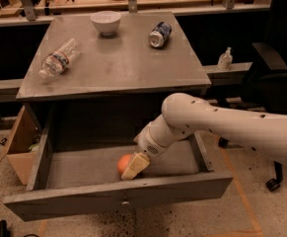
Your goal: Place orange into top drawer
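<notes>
The orange is a small round fruit low inside the open top drawer, near its front panel and about mid-width. The drawer is wide, grey and pulled fully out, with a small round knob at the front centre. My gripper reaches down into the drawer from the right on a white arm. Its pale fingers are open at the orange, which sits at or just above the drawer floor; part of the orange is hidden behind a finger.
On the grey cabinet top lie a clear plastic bottle at left, a white bowl at the back and a tipped can. A cardboard box stands left of the drawer. An office chair is at right.
</notes>
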You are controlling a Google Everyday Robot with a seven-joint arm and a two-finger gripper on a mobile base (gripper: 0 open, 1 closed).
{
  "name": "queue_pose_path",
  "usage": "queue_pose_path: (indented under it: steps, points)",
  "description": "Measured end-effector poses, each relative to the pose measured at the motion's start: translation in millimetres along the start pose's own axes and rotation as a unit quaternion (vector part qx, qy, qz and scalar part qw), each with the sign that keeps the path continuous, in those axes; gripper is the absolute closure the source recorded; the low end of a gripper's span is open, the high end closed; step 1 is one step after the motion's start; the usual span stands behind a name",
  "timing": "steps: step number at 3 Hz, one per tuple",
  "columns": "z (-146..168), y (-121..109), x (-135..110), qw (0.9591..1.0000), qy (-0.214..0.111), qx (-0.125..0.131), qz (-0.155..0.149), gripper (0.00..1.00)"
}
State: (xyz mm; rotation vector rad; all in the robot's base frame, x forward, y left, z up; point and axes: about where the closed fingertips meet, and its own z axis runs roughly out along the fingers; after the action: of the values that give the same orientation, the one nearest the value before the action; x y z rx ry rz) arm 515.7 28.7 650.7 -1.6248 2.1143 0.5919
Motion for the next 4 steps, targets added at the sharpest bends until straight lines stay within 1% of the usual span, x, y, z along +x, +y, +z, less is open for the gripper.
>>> queue_pose_path:
  steps: [1, 2, 3, 4]
  points:
    - [-12, -8, 1, 0.9995, -0.018, 0.024, 0.011, 0.14]
    - [-57, -19, -6, 0.9947, -0.063, 0.079, 0.02, 0.38]
    - [-114, -24, -12, 0.9831, -0.114, 0.14, 0.029, 0.62]
    - [-178, -21, -20, 0.9676, -0.161, 0.192, 0.029, 0.83]
